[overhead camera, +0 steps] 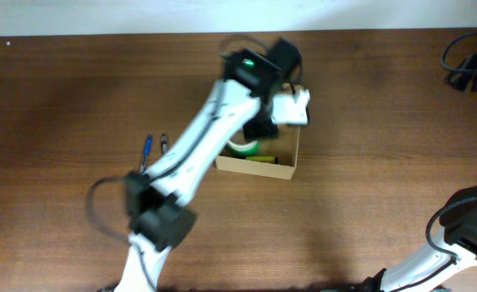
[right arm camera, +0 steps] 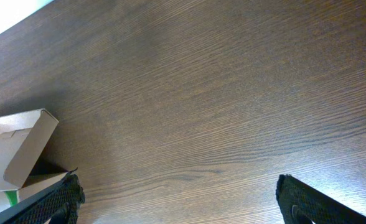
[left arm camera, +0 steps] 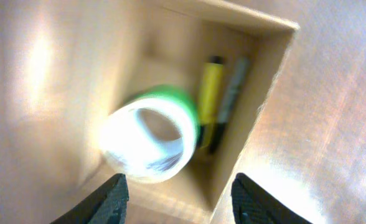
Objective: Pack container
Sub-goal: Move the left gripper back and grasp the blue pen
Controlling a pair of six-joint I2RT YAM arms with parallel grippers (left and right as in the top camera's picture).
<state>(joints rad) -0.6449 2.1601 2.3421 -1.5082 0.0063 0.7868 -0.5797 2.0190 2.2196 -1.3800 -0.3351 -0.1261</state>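
The container [overhead camera: 281, 169] is a tan cardboard box, open, at the table's middle. In the left wrist view its inside [left arm camera: 258, 74] holds a green and white tape roll [left arm camera: 150, 135], a yellow marker [left arm camera: 210, 93] and a grey pen [left arm camera: 230, 96]. The roll looks blurred. My left gripper [left arm camera: 180, 202] is open and empty just above the box, over the roll. In the overhead view the left arm hides most of the box; the roll [overhead camera: 242, 147] shows at its edge. My right gripper [right arm camera: 180, 202] is open and empty over bare table, and the box's flap [right arm camera: 21, 146] lies to its left.
A blue pen [overhead camera: 146, 151] and a dark pen [overhead camera: 164, 143] lie on the table left of the left arm. My right gripper and its cable are at the far right corner. The right arm [overhead camera: 466, 231] is at the near right edge.
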